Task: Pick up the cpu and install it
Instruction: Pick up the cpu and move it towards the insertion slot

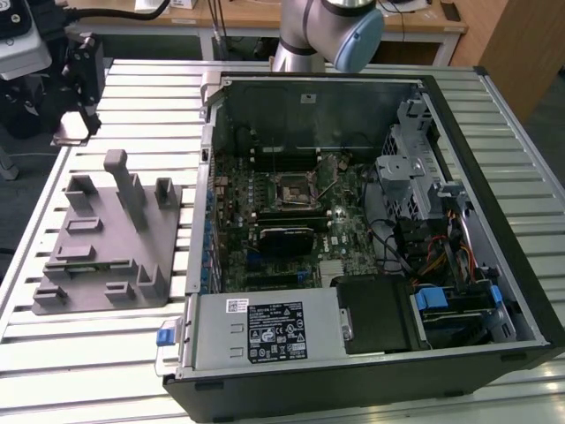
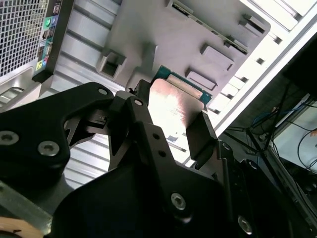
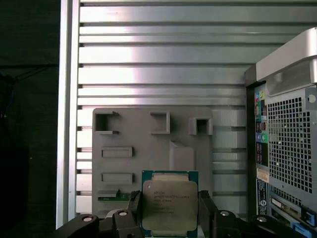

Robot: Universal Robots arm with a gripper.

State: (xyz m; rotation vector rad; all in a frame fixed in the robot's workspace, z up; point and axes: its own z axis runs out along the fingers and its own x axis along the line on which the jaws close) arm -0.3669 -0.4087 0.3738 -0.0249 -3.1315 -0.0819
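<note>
The cpu, a flat square chip with a pale silver top plate and a green rim, sits between the two black fingers of my gripper, which is shut on it. In the second wrist view the cpu is clamped the same way by the gripper, held above the grey holder tray. In the exterior view the gripper hangs over the table beyond the far end of the holder tray, at the exterior view's left. The black motherboard socket lies inside the open computer case.
The open computer case fills the exterior view's right, with a power supply at its near end and drive cages. The holder tray has upright pegs. The slatted metal table ends at an edge beside the tray.
</note>
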